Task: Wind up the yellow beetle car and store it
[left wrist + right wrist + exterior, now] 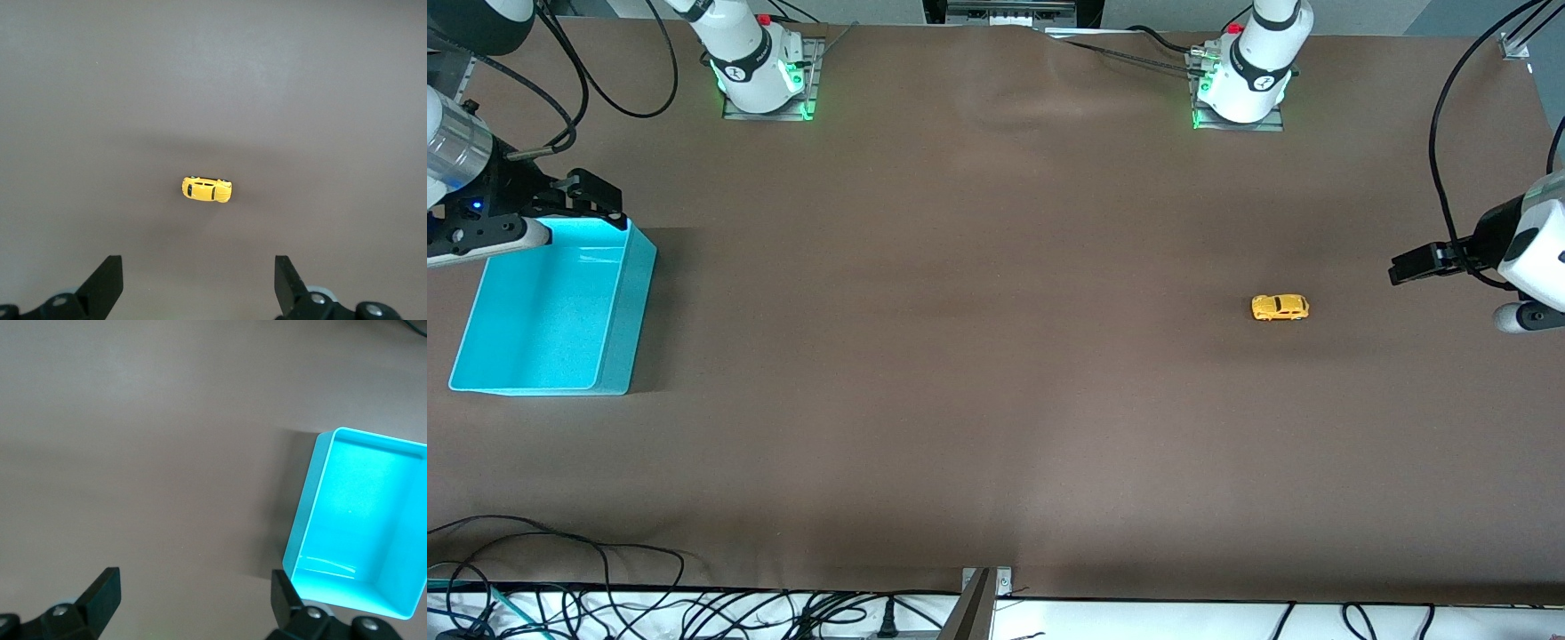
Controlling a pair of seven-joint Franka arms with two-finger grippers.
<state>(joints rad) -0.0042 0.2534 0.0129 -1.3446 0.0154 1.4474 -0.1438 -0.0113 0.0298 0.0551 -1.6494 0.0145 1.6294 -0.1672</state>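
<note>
**Inspector:** Where is the yellow beetle car (1280,308)?

**Assessor:** On its wheels on the bare brown tabletop (996,373), toward the left arm's end. In the left wrist view it lies ahead of the left gripper (199,283), centred on the gap, untouched; its long axis runs across that gap, finger to finger.

**Inspector:** State of the fingers (107,280)?

**Assessor:** Spread wide, empty. The right gripper (193,603) is likewise spread and empty, waiting beside the turquoise bin (618,302), well apart from the car.

**Inspector:** Judgement?

**Assessor:** The left arm is plainly nearer. Its wrist probably needs turning so the fingers pinch the flanks.
</note>
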